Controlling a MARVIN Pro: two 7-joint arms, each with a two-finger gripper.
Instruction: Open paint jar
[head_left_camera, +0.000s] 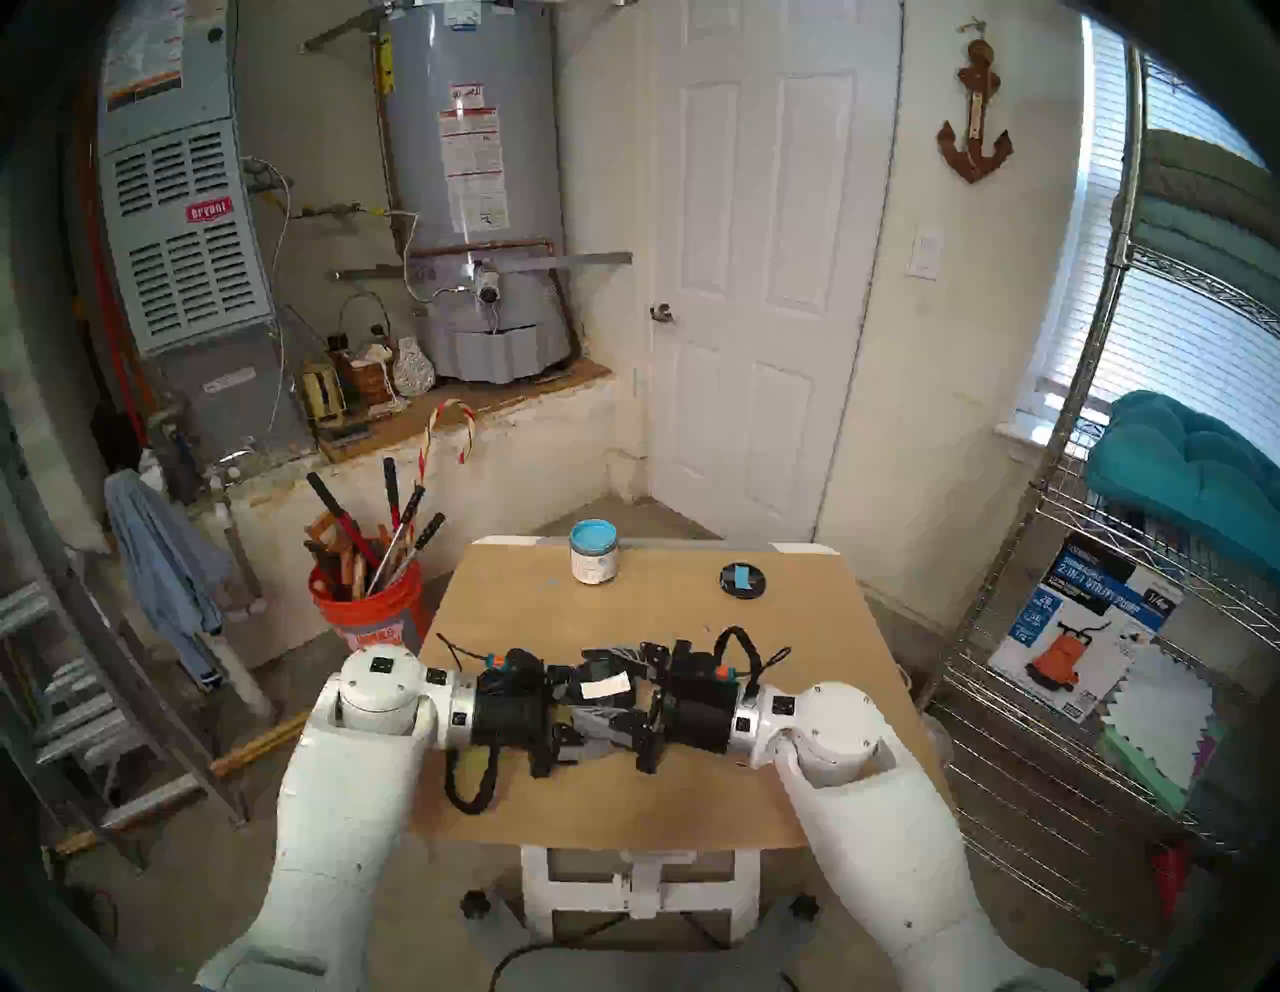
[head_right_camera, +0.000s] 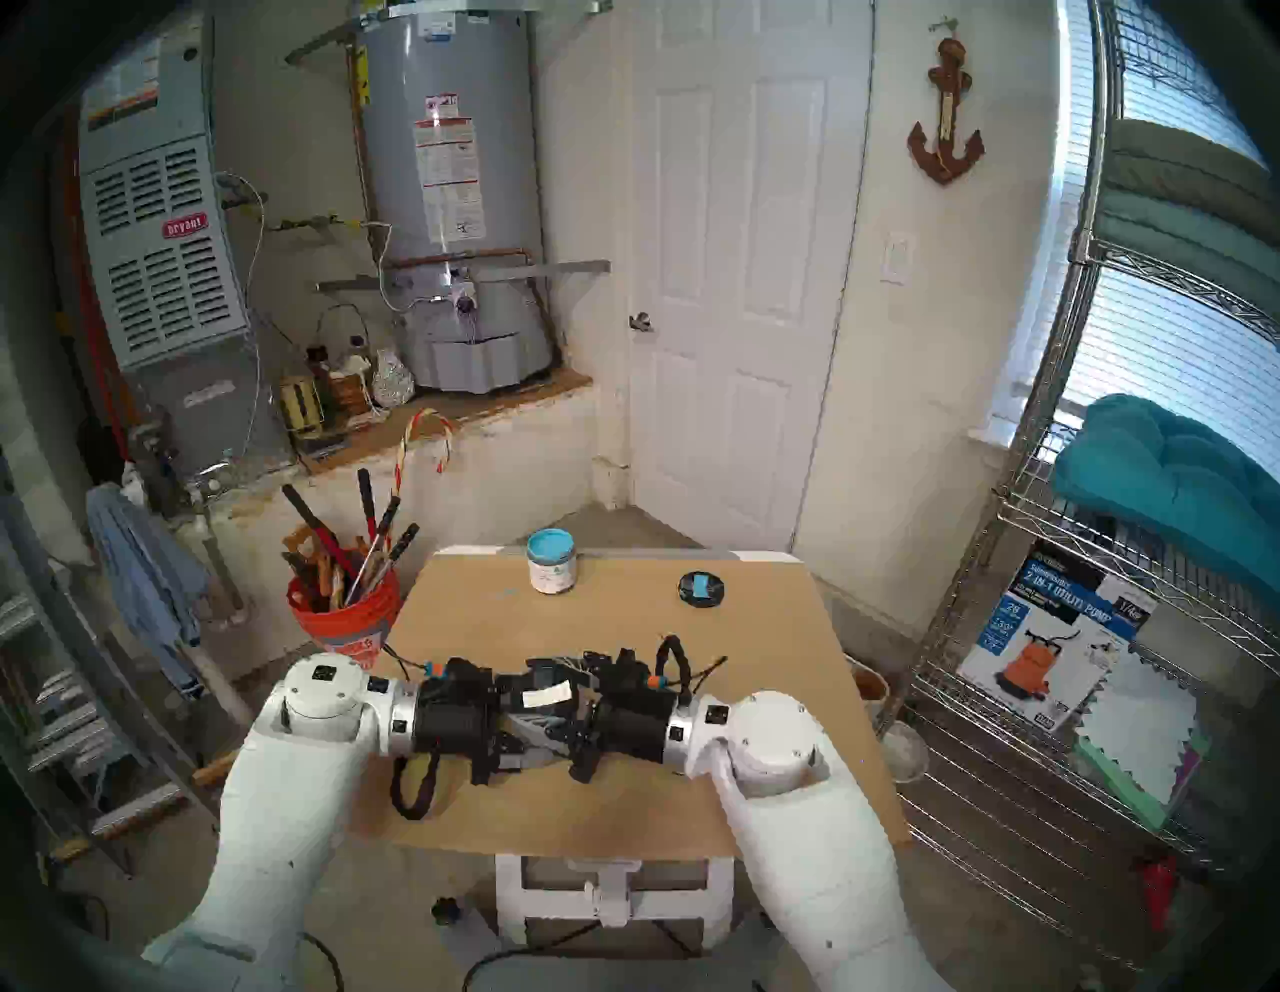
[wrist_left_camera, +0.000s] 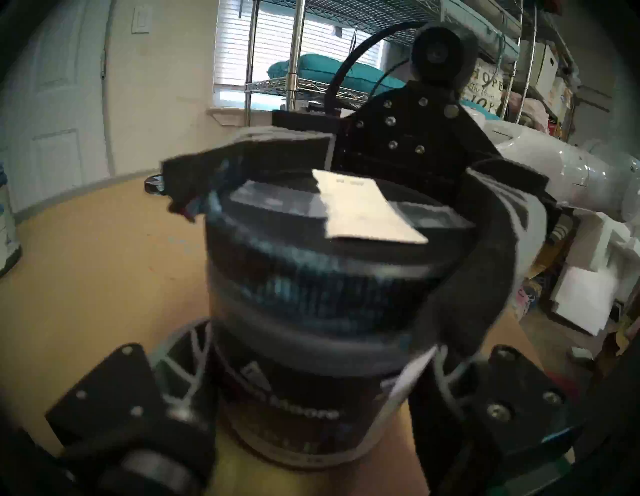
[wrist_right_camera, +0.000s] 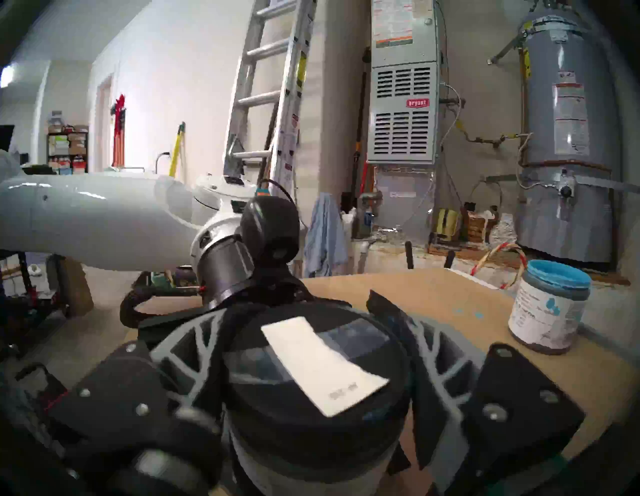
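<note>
My left pincer (head_left_camera: 589, 706) is clenched around the body of the paint jar (wrist_left_camera: 291, 408), low on its printed label, holding it upright just above the near part of the table (head_left_camera: 692, 609), well in front of the open jar of blue paint (head_left_camera: 593, 552) that stands at the far edge. My right pincer (wrist_right_camera: 318, 398) reaches in from the opposite side with its fingers (wrist_right_camera: 436, 350) drawn in around the black lid (wrist_right_camera: 311, 367), the one with the strip of white tape (wrist_right_camera: 322, 363) across its top; they look to be pressing on the ribbed rim, though I cannot be sure the grip is fully tight. To the right of the blue jar lies another black lid with blue tape (head_left_camera: 742, 578), which is not my concern. I judge the jar small but fairly heavy for its size if it is full, stiff in the wall, and smooth on the label, so it could spin in my left grip when I twist. The ribs on the lid's rim are the place to take hold. I would keep the jar upright, since loosened paint will spill readily.
</note>
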